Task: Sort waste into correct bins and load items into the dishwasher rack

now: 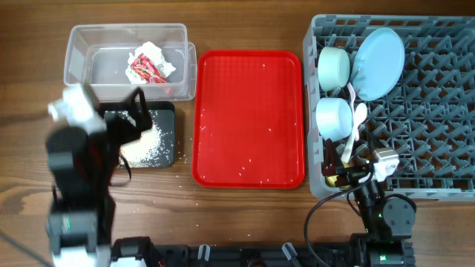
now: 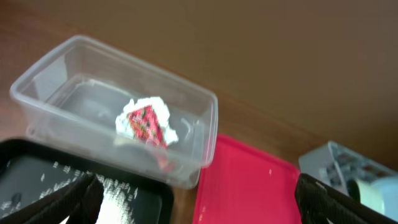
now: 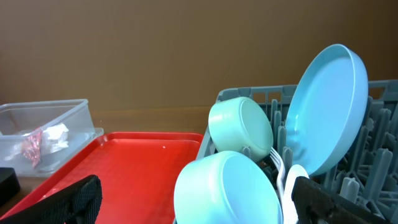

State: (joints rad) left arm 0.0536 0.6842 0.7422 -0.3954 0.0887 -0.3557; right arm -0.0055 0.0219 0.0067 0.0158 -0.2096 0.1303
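Both claws spread and empty; waste in the bins, dishes in the rack.

We see the left gripper (image 2: 196, 182) with its fingers wide apart and nothing between them, hanging over the black tray (image 1: 165, 111), where a heap of rice (image 1: 147, 144) lies. Just behind the tray, the tub (image 1: 78, 52) holds the napkin (image 1: 156, 53) with the wrapper (image 1: 146, 70) on it. The right gripper (image 3: 196, 182) is likewise spread and bare, at the near left corner of the rack (image 1: 438, 133). In the rack the plate (image 1: 378, 52) stands on edge, the green bowl (image 1: 334, 67) lies on its side beside it, and the blue bowl (image 1: 334, 115) sits nearer us with a spoon (image 1: 359, 119) alongside. The red tray (image 1: 249, 74) lies between bins and rack, with a few grains scattered on it.
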